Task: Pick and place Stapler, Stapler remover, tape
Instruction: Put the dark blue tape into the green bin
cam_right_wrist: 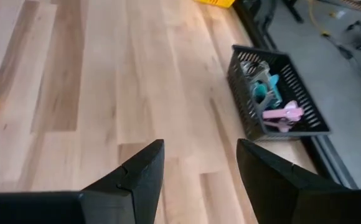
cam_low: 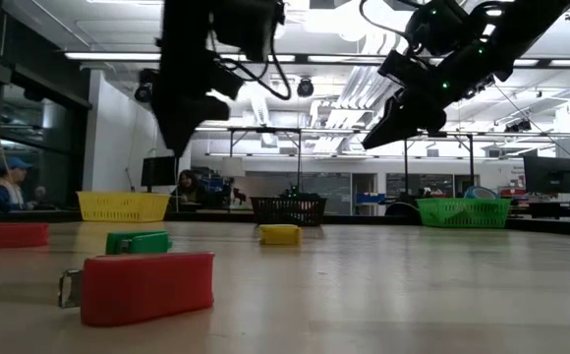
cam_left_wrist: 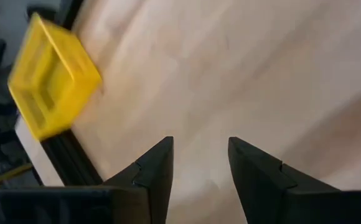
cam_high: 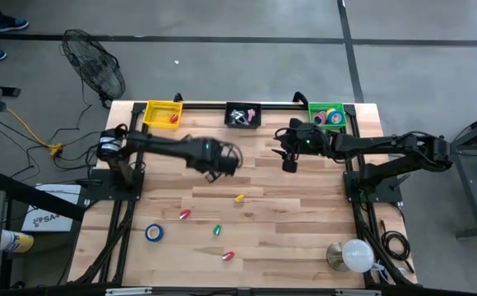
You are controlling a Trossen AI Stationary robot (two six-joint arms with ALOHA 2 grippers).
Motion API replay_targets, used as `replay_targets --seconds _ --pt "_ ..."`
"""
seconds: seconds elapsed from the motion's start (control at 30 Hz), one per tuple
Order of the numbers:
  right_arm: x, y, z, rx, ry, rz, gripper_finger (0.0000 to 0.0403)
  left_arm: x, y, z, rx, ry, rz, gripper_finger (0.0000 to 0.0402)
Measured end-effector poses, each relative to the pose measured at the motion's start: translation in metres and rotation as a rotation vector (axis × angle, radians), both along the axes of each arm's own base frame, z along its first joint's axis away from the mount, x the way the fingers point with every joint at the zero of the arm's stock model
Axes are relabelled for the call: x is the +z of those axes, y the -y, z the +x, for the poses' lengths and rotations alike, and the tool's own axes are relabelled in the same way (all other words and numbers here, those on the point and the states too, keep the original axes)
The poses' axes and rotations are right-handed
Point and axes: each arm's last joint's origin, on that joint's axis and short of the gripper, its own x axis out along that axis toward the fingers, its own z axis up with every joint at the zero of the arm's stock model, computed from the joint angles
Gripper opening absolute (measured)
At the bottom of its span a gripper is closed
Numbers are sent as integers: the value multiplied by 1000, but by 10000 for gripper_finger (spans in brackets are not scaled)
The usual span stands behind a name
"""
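Observation:
A blue tape roll (cam_high: 154, 233) lies flat on the table's near left part. More tape rolls (cam_high: 330, 117) sit in the green basket (cam_high: 343, 110) at the far edge. Small solid pieces lie on the near middle: yellow (cam_high: 239, 197), red (cam_high: 184, 214), green (cam_high: 217, 229) and red (cam_high: 228, 256). In the low view the nearest is a red stapler-like piece (cam_low: 140, 287). My left gripper (cam_high: 220, 170) (cam_left_wrist: 200, 142) hovers open and empty over the table's middle. My right gripper (cam_high: 289, 164) (cam_right_wrist: 200, 143) hangs open and empty to its right, near the black basket (cam_right_wrist: 274, 102).
A yellow basket (cam_high: 161, 113) with a red piece, the black basket (cam_high: 243, 115) with mixed small items, and the green basket line the far edge. A white round lamp-like object (cam_high: 356, 255) stands at the near right corner. Bare wood lies between the two grippers.

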Motion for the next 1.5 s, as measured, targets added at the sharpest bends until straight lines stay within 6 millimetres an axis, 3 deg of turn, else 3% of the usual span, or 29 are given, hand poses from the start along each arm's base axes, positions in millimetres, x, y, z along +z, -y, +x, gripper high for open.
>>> replay_targets --seconds 0.3,0.6,0.73,1.03,1.2,1.33,1.5 --pt "-7 -3 -4 37 -63 74 192 -18 69 -27 136 36 -44 149" --pt "-9 -15 -2 104 -91 97 192 -22 110 -86 300 179 -116 149" --pt "-9 -21 -1 143 -97 81 192 -26 124 -108 298 226 -218 149" --pt "-9 -29 2 188 -96 64 192 -54 139 -141 345 138 -393 149" --pt "-9 -32 2 199 -96 62 192 -56 145 -141 312 106 -490 149" --pt "-9 -35 2 198 -99 54 192 -56 155 -139 181 106 -596 149" --pt "-9 -38 3 202 -100 54 192 -56 164 -146 107 56 -628 149"
